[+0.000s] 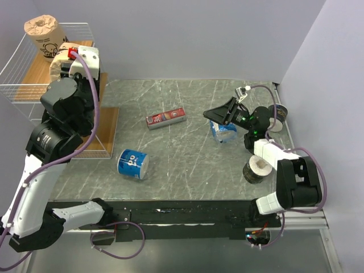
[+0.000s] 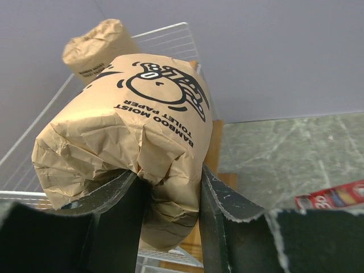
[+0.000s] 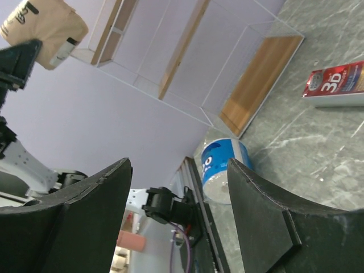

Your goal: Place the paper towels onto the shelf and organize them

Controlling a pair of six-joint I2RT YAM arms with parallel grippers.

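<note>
My left gripper [image 1: 67, 61] is shut on a kraft-brown roll [image 2: 131, 131] with black print and holds it up at the white wire shelf [image 1: 34, 85], by the upper wooden board. A second kraft roll [image 1: 41, 31] stands on the shelf's top; it also shows in the left wrist view [image 2: 96, 45]. One blue-and-white roll [image 1: 133, 164] lies on the table by the shelf's foot. My right gripper [image 1: 220, 115] is open and empty, just above and left of the other blue-and-white roll [image 1: 224, 132]. Two dark rolls [image 1: 259, 169] [image 1: 278, 116] stand at the right.
A flat red box [image 1: 165, 118] lies mid-table. The shelf's low wooden board [image 3: 259, 79] sits at table level on the left. A grey wall rises along the table's right side, and the table's right edge [image 1: 290, 136] is close behind the right arm.
</note>
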